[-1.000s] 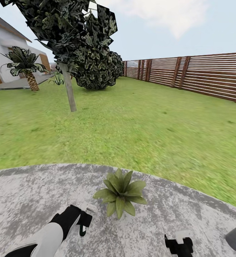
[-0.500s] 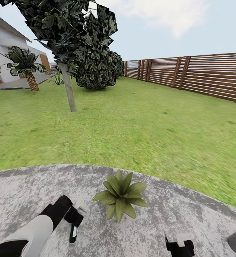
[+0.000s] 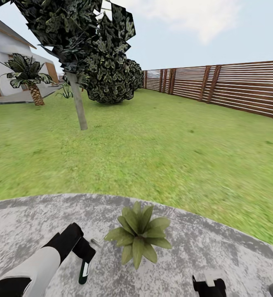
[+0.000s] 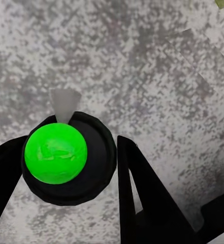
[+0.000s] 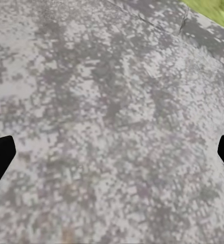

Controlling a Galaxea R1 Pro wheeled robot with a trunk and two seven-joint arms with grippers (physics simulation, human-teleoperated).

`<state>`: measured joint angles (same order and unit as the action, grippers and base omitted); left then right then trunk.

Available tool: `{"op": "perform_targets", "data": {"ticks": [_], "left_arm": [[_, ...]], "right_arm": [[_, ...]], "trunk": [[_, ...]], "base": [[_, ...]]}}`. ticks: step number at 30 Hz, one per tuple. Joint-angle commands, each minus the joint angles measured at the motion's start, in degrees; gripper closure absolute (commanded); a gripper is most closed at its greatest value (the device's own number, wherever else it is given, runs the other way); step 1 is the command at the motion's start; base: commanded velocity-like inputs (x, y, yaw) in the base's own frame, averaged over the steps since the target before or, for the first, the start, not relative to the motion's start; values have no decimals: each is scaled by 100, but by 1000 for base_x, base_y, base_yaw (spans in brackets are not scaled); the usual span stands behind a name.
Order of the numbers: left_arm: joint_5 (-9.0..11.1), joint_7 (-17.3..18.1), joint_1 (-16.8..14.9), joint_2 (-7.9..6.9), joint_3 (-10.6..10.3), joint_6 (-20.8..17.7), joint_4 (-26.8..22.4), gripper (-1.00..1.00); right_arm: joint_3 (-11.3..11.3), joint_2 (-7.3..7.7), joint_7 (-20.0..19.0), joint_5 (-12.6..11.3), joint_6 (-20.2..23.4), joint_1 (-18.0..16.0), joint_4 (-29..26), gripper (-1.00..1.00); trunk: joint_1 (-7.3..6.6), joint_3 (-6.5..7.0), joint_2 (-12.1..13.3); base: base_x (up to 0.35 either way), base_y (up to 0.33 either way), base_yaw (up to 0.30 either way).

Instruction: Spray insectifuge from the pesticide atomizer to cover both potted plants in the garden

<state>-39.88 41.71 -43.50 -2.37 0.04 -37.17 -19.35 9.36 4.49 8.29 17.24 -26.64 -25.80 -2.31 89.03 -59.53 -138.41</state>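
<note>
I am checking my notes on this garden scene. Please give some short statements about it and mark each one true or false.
1. The left gripper holds the pesticide atomizer between its fingers. True.
2. The potted plant stands on the lawn. False: it stands on the grey paved patio, near its edge.
3. The right gripper holds a second bottle. False: its fingers are spread wide and nothing lies between them.
4. A brown slatted fence borders the lawn. True.
5. The atomizer touches the plant's leaves. False: bare paving lies between them.
</note>
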Motion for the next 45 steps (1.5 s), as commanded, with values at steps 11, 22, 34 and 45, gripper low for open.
{"op": "perform_targets", "data": {"ticks": [11,22,34,45], "left_arm": [[-63,31,25,-151,-14,-13,30,100],[-349,634,-32,-332,-257,-2,-12,100],[-451,1421,-332,-734,-927,23,-21,100],[-401,1385,-251,-696,-900,46,-24,100]], "right_arm": [[40,-19,24,52,-17,-4,3,-100],[40,-36,24,61,-17,-4,11,-100],[40,-36,15,62,-17,-4,11,-100],[40,-37,15,69,-17,-4,11,-100]], "trunk": [[1,-5,-2],[1,-5,-2],[1,-5,-2],[1,-5,-2]], "base": [[27,-9,-126],[30,0,-3],[1,0,0],[0,0,0]]}}
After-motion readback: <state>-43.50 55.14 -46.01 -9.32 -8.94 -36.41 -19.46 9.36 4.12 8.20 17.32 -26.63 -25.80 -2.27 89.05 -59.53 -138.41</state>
